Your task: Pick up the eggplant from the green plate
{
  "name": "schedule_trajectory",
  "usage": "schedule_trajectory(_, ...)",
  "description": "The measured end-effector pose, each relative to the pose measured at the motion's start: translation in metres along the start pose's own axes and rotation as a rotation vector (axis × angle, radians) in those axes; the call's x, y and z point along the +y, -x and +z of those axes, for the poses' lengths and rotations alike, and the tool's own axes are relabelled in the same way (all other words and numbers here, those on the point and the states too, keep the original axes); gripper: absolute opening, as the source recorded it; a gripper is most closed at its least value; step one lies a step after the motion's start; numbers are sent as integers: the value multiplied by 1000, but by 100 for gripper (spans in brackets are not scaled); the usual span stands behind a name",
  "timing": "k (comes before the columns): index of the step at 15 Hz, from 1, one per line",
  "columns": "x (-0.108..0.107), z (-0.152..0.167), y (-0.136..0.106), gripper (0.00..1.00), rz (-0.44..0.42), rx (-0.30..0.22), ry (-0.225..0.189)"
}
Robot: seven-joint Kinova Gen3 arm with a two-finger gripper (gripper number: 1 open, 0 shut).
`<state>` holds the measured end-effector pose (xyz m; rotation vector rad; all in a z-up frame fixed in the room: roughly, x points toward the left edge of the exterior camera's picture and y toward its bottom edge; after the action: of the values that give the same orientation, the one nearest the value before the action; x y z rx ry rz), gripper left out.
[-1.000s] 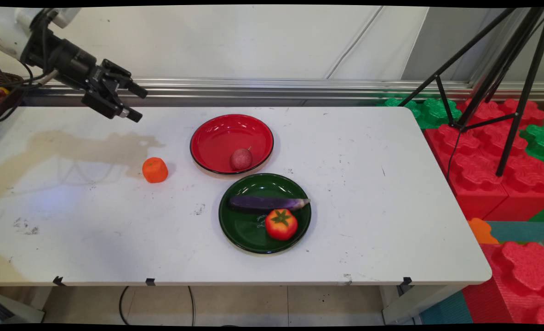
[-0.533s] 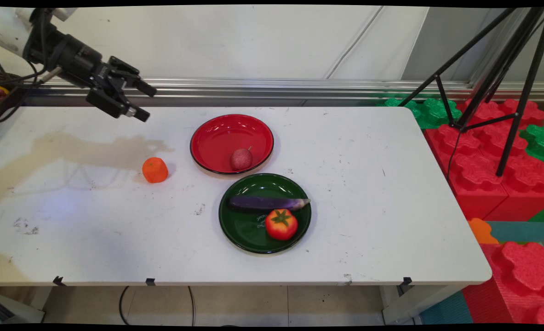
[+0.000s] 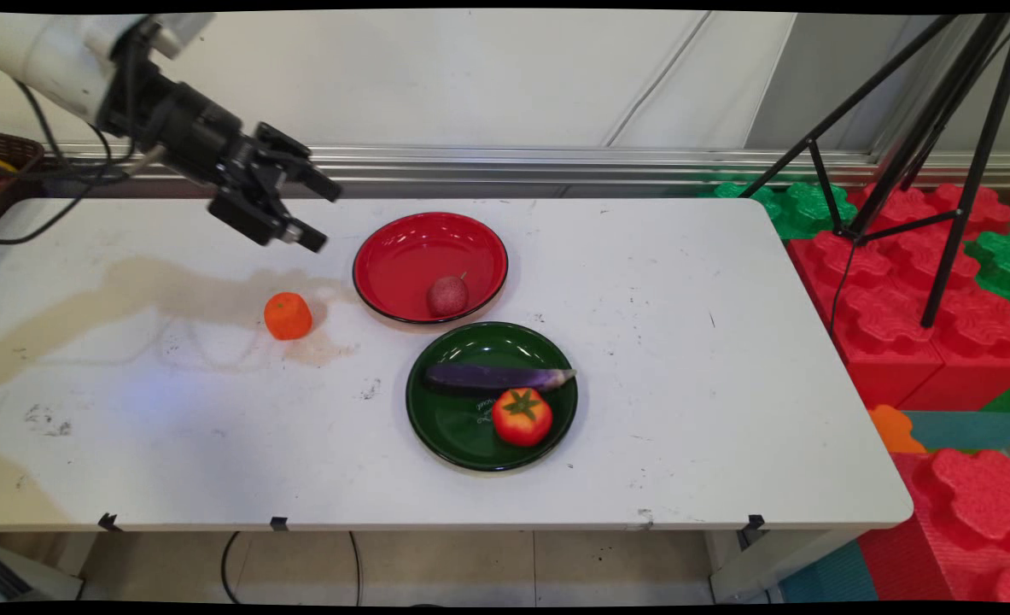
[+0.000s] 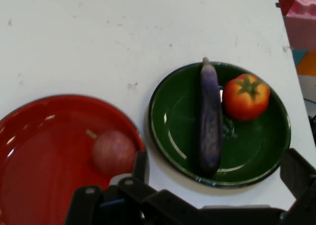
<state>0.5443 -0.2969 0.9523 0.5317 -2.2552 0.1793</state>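
Main view: The black two-finger gripper (image 3: 321,215) is raised above the far left part of the white table (image 3: 726,410), just left of the round red plastic plate (image 3: 402,248). Its fingers are spread apart and nothing is between them. The red plate holds a small reddish-brown round fruit with a short stem (image 3: 447,295), lying near its front rim. A small orange mandarin-shaped fruit (image 3: 288,315) stands on the bare table, left of the red plate and below the gripper in the picture, apart from both. The round dark green plastic plate (image 3: 445,427) lies just in front of the red plate, rims nearly touching. It holds a long purple eggplant (image 3: 496,377) lying crosswise and a red tomato with a green calyx (image 3: 522,417) beside the eggplant, on its near side. Red and green interlocking foam blocks (image 3: 897,282) and a black tripod (image 3: 923,162) are to the right of the table.

Hand view: The fingers (image 4: 298,173) are released, one showing at the lower right edge. The red plate (image 4: 39,166) with the reddish fruit (image 4: 113,152) fills the lower left. The green plate (image 4: 256,151) lies beside it, bearing the eggplant (image 4: 210,124) and the tomato (image 4: 246,96).
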Motion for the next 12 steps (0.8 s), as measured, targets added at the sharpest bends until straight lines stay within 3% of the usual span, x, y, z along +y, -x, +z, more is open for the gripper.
schedule_trajectory(12,20,100,-16,100,52,-66,70)
